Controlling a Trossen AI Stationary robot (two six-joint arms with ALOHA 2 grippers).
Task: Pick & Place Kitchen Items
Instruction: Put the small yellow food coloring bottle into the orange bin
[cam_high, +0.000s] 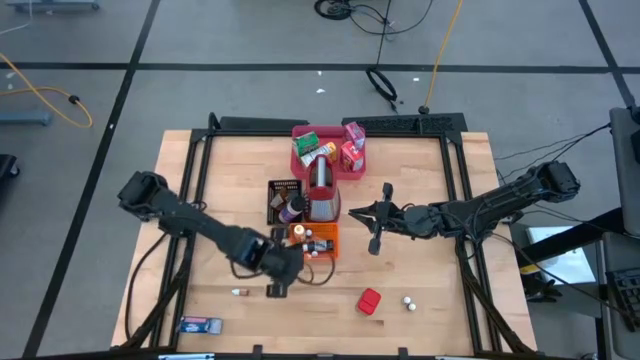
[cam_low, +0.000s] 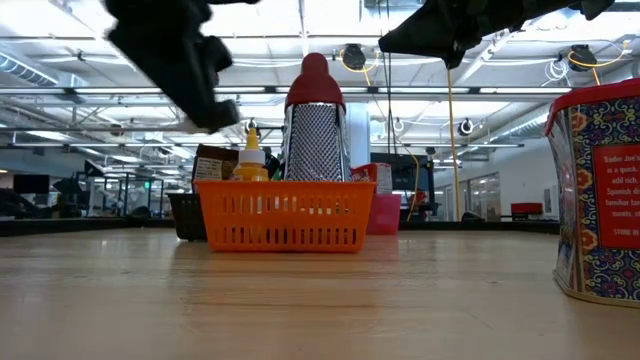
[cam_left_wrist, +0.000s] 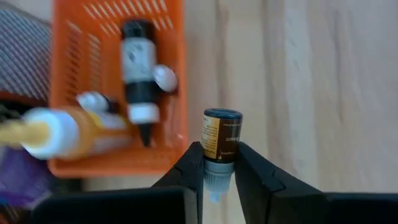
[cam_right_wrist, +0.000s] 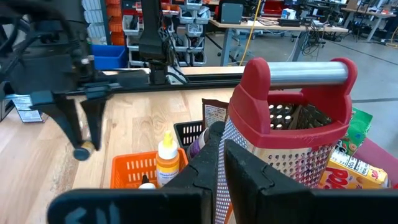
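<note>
The left gripper (cam_left_wrist: 219, 167) is clamped on a small dark bottle (cam_left_wrist: 221, 137) with a tan label, its 2 fingers pinching the pale cap end so the body sticks out clear of the jaws. In the right wrist view the bottle hangs off the table, just beside the orange basket (cam_left_wrist: 163, 93). That suits a carry toward the basket, which already holds a black-and-white bottle (cam_left_wrist: 139, 68) and a yellow squeeze bottle (cam_left_wrist: 68, 130) standing upright.

The right gripper (cam_right_wrist: 219, 163) hovers with its fingers pressed together and nothing between them, near the red-and-silver grater (cam_right_wrist: 292, 118), apparently waiting.

On the high view, a red box (cam_high: 369, 301) and 2 tiny shakers (cam_high: 409, 302) sit on the table (cam_high: 450, 250) nearer the front edge, likely unsorted. The pink tray (cam_high: 300, 152) holds cartons at the back.
</note>
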